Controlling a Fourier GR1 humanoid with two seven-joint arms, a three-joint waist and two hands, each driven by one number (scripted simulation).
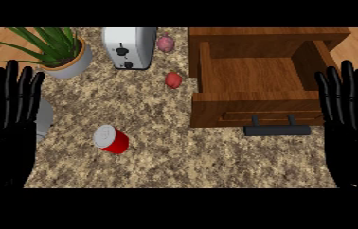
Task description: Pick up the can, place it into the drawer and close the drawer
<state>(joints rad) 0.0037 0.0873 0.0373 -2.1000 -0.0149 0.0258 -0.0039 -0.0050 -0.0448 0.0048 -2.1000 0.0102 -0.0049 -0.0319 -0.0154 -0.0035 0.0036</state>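
A red can (111, 139) with a silver lid stands upright on the speckled stone counter (182, 152), left of centre. The wooden drawer (253, 74) stands pulled out at the upper right, nothing inside it, with a dark handle (277, 129) on its front. My left hand (17, 114) rests open at the left edge, fingers up, well left of the can. At the right edge my right hand (341, 114) is open too, fingers up, beside the drawer's right side. Neither hand touches anything.
A potted plant (56, 53) stands at the back left and a toaster (129, 47) behind the can. Two reddish vegetables (173, 80) (165, 43) lie left of the drawer. A grey object (43, 119) is partly hidden behind my left hand.
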